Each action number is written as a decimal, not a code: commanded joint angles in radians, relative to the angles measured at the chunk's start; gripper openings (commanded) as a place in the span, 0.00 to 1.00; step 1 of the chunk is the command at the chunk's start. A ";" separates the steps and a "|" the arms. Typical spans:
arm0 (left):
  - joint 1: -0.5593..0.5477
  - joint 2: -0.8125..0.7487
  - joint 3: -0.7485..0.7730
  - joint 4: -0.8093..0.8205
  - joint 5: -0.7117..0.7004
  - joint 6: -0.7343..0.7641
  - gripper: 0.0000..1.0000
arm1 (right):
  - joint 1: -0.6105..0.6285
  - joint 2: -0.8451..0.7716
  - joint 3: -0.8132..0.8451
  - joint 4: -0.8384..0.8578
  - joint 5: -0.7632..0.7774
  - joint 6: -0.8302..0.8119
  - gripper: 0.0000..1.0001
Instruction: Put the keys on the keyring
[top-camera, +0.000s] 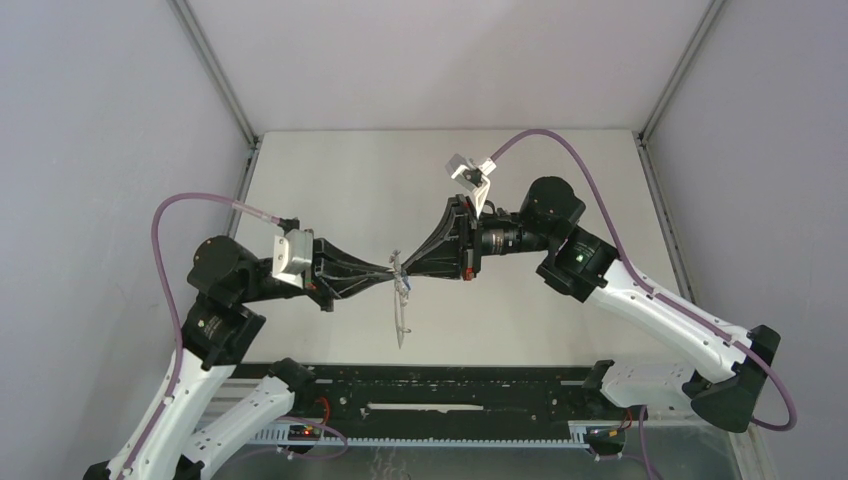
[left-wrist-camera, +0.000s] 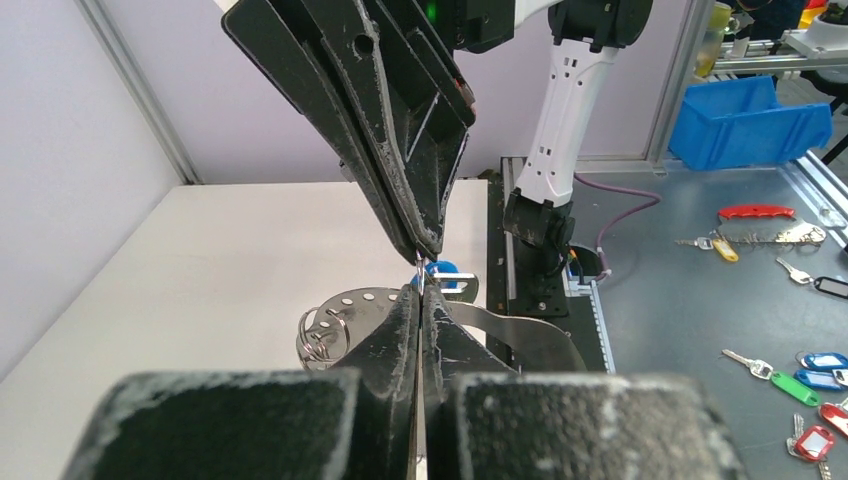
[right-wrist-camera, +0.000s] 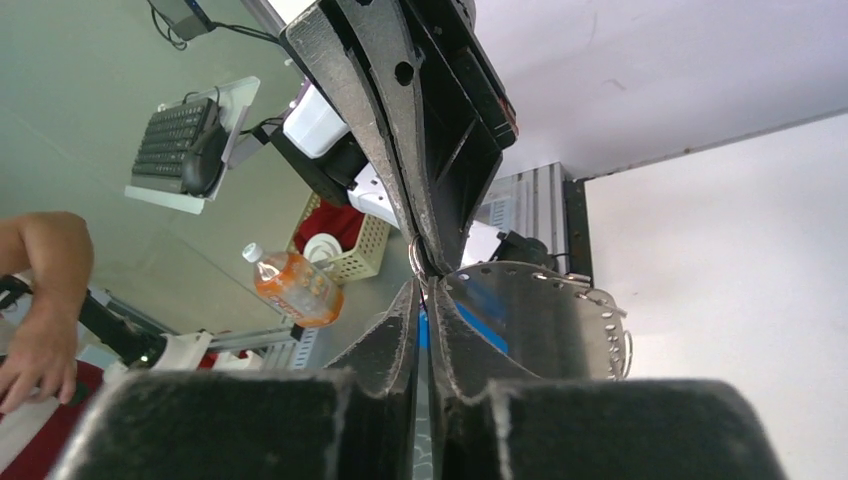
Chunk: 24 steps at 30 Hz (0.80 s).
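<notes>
White tabletop (top-camera: 560, 300) below. We note left gripper (left-wrist-camera: 421, 296) clenched on large grey-brown metal keyring (left-wrist-camera: 352, 300); right gripper (right-wrist-camera: 424, 286) tip-to-tip with it, fingers nearly together, grasp unclear. Blue-headed silver key (left-wrist-camera: 445, 272) just beyond the 2 tips.

Keyring (top-camera: 401, 312) edge-on midair, blue key (left-wrist-camera: 444, 272) beside

a matte off-white table (top-camera: 330, 180) sits between pale grey walls (top-camera: 100, 120), a black rail (top-camera: 450, 385) along its near edge.

You worked at a white table (top-camera: 330, 180) boxed in by pale grey walls (top-camera: 100, 120), evenly lit, with a blue bin (left-wrist-camera: 750, 120) nearby.
</notes>
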 joint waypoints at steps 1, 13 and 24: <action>-0.006 -0.007 -0.015 0.041 -0.007 0.013 0.00 | -0.004 -0.002 0.003 0.018 -0.009 0.016 0.03; -0.005 -0.003 0.001 0.039 0.003 0.057 0.00 | -0.034 0.002 0.004 -0.054 -0.009 0.034 0.00; -0.006 -0.003 0.006 0.043 0.012 0.057 0.00 | -0.032 0.033 0.003 -0.048 -0.026 0.048 0.00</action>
